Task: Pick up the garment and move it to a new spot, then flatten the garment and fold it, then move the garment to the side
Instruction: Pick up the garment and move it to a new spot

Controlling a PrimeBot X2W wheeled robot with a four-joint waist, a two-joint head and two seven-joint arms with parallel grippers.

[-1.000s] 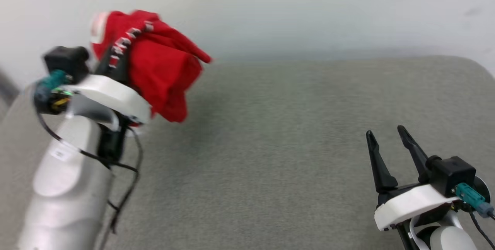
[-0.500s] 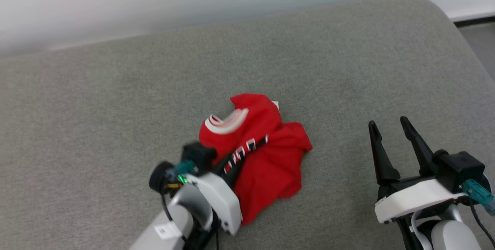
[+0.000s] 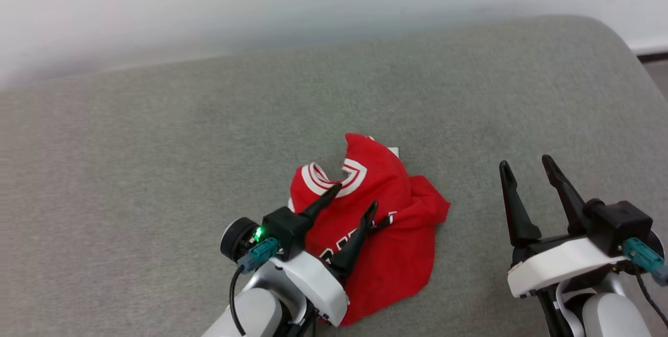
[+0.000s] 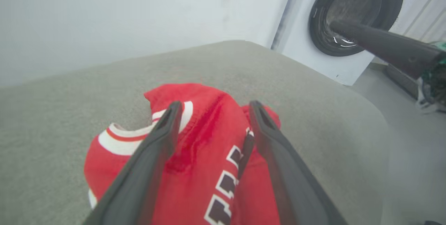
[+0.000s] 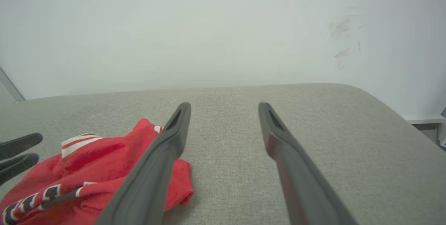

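Observation:
The garment [image 3: 396,243] is a bright red top with a white-and-red ringed collar and black white-outlined lettering. It lies crumpled on the grey padded surface [image 3: 156,144], near the front middle. My left gripper [image 3: 356,196] hovers open just over it, one finger by the collar and the other over the lettering, with nothing clamped between them. In the left wrist view the garment [image 4: 205,138] shows between the spread fingers of that gripper [image 4: 215,105]. My right gripper [image 3: 525,162] stands open to the right of the cloth, apart from it. In the right wrist view this gripper [image 5: 224,105] has the garment [image 5: 87,162] at its lower left.
A white wall runs behind the padded surface. The surface's rounded right corner [image 3: 616,45] drops to the floor. A white washing machine [image 4: 348,12] with a dark round door stands beyond that corner. Bare grey padding stretches left of and behind the garment.
The left gripper carried the garment down from up high at the left, set it on the surface, then opened and let go. The head camera tilted down. The right gripper stayed put.

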